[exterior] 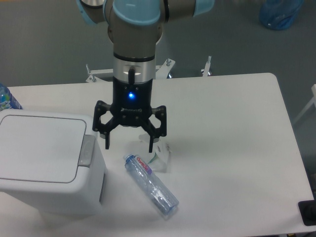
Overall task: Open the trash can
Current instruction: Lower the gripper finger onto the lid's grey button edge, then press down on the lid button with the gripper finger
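While our jaws hang spread and empty, the trash can (47,165) sits shut just to their left.

We judge the risks so: our gripper (129,143) could miss the grey button (87,150) and press the lid instead, or clip the crumpled paper (157,150) and bottle (150,185) lying below. Our white surface (227,143) stands on a grey floor; a blue bag (280,12) rests far behind.
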Robot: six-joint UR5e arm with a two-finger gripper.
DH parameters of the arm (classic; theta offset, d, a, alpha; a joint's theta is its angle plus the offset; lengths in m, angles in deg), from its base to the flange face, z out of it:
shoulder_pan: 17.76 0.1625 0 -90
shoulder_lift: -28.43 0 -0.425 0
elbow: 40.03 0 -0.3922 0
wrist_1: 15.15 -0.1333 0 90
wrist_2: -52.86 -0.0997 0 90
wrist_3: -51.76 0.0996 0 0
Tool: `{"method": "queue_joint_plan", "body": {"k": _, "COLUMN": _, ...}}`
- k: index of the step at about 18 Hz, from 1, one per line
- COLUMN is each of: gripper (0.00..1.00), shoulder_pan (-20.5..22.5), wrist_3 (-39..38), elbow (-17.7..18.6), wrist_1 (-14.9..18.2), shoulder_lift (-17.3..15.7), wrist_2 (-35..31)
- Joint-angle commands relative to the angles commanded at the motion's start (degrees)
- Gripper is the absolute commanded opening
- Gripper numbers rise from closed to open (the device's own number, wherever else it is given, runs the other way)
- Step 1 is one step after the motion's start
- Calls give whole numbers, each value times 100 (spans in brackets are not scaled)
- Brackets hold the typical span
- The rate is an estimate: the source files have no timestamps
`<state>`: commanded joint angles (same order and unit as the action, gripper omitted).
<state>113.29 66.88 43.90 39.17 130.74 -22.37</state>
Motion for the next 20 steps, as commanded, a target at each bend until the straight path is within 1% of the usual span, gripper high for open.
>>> {"method": "queue_joint_plan", "body": {"k": 3, "gripper": 100, "shoulder_pan": -53, "wrist_3": -114, "elbow": 17, "wrist_1": 0, "shoulder_lift": 0, "wrist_2": -9}}
{"method": "queue_joint_plan", "body": {"k": 20, "gripper": 100, "shoulder_pan": -79, "wrist_3": -106, "elbow": 26, "wrist_1": 0, "shoulder_lift": 97, "wrist_2": -9}}
